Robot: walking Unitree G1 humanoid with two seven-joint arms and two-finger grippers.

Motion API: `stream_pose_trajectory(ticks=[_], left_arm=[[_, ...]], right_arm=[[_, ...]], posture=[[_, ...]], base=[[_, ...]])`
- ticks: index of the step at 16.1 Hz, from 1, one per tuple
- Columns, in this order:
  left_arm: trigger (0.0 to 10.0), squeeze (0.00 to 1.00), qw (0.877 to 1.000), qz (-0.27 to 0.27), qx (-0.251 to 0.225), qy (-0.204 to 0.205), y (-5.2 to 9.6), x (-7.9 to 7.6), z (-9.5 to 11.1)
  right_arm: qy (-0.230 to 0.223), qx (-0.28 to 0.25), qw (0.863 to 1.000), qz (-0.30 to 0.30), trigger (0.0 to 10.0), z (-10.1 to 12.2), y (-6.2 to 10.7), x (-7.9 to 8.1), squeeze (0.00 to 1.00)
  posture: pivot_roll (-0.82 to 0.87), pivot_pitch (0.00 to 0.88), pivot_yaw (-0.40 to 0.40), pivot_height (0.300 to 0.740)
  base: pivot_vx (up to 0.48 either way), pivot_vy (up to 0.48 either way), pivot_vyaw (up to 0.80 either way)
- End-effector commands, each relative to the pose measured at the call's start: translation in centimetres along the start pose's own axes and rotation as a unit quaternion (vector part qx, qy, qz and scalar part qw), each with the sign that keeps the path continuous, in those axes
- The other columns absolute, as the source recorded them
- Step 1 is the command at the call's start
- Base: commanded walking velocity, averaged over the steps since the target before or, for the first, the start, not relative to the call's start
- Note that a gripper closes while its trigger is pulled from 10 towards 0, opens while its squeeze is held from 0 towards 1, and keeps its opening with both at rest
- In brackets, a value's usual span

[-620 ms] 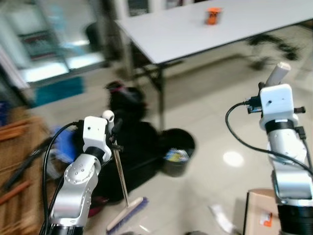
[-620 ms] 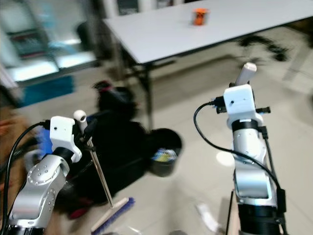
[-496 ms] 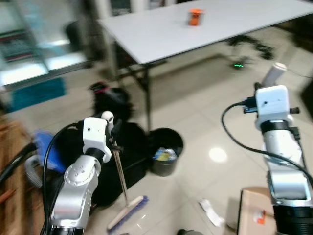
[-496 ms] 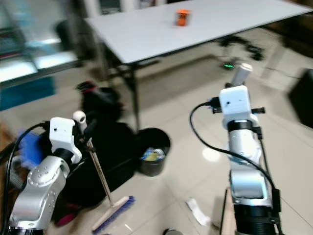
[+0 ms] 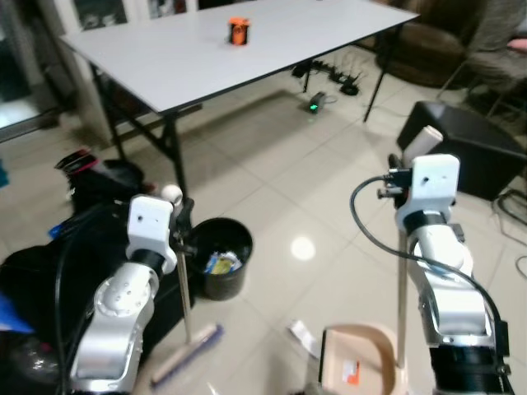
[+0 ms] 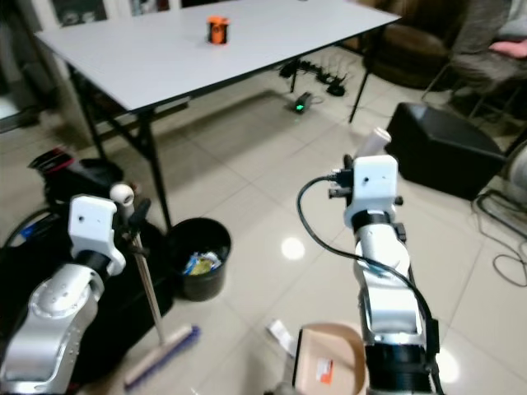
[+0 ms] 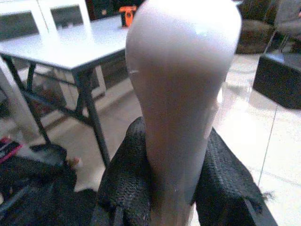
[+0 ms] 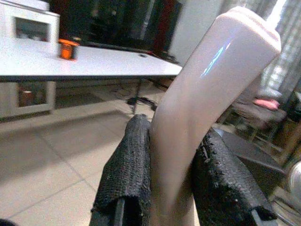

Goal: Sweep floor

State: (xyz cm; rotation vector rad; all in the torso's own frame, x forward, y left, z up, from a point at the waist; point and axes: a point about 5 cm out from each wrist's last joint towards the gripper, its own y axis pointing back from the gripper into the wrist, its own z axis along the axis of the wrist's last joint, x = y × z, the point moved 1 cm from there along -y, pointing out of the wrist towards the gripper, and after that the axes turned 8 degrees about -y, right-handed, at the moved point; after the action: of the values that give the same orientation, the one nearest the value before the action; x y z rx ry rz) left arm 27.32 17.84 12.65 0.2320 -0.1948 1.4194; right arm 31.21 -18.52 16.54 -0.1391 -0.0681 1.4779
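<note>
- Left pincer [image 7: 174, 188]: clamped on the broom [image 5: 183, 317] handle just below its rounded top; brush head on the floor [image 5: 272, 197], near left.
- Right pincer [image 8: 171, 174]: clamped on the dustpan [image 5: 360, 369] handle; pan on the floor, near right.
- Black bin [image 5: 216, 257]: just right of the broom, beside the desk [image 5: 206, 49] leg.
- Paper scrap [image 5: 302, 337]: between brush and pan.

A long white surface [image 5: 272, 41] on dark folding legs stands across the room, and a small orange container [image 5: 238, 30] sits on top of it. Near one leg a round black bin [image 5: 216, 257] holds scraps of rubbish. A power strip with a green light [image 5: 315, 102] lies under the far end. A black box-shaped seat [image 5: 461, 148] stands well apart.
</note>
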Motion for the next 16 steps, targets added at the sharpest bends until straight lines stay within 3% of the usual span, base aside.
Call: stream_pose_trajectory(ticks=[1, 6, 11, 12, 13, 15, 16], left_arm=[[10.0, 0.0, 1.0, -0.014, -0.013, 0.004, -0.1, -0.6, 0.9], [10.0, 0.0, 0.999, -0.03, -0.024, 0.012, -0.9, -1.5, 1.4], [10.0, 0.0, 0.999, -0.024, -0.037, 0.005, -1.2, -1.4, 2.0], [10.0, 0.0, 0.999, -0.021, -0.037, 0.004, -1.1, -1.3, 2.0], [10.0, 0.0, 0.999, -0.02, -0.037, 0.004, -1.1, -1.3, 2.0], [10.0, 0.0, 0.999, -0.011, -0.039, 0.028, -0.9, -1.0, 1.9], [10.0, 0.0, 0.999, -0.01, -0.04, 0.03, -0.9, -0.9, 2.0]], right_arm=[[-0.016, -0.01, 1.0, -0.019, 10.0, 0.5, 0.0, -0.7, 0.0], [0.001, 0.001, 0.999, -0.035, 10.0, 0.5, 1.6, -2.1, 0.0], [0.147, -0.04, 0.987, -0.055, 10.0, 2.1, 2.1, -4.4, 0.0], [0.178, -0.043, 0.981, -0.069, 10.0, 2.3, 2.4, -5.8, 0.0], [0.179, -0.044, 0.98, -0.075, 10.0, 2.4, 2.5, -6.2, 0.0], [0.08, -0.055, 0.991, -0.093, 10.0, 2.9, 2.6, -6.5, 0.0], [0.064, -0.052, 0.993, -0.089, 10.0, 2.6, 2.5, -6.1, 0.0]], posture=[[0.09, 0.01, -0.04, 0.74], [0.04, 0.033, 0.007, 0.74], [0.03, 0.052, 0.036, 0.74], [0.03, 0.059, 0.041, 0.74], [0.03, 0.059, 0.041, 0.74], [0.03, 0.06, 0.046, 0.74], [0.03, 0.061, 0.047, 0.74]], base=[[0.0, 0.0, -0.8], [0.0, 0.0, -0.8], [0.0, 0.0, -0.8], [0.0, 0.0, -0.8], [0.0, 0.0, -0.8], [0.0, 0.0, -0.8], [0.0, 0.0, -0.8]])
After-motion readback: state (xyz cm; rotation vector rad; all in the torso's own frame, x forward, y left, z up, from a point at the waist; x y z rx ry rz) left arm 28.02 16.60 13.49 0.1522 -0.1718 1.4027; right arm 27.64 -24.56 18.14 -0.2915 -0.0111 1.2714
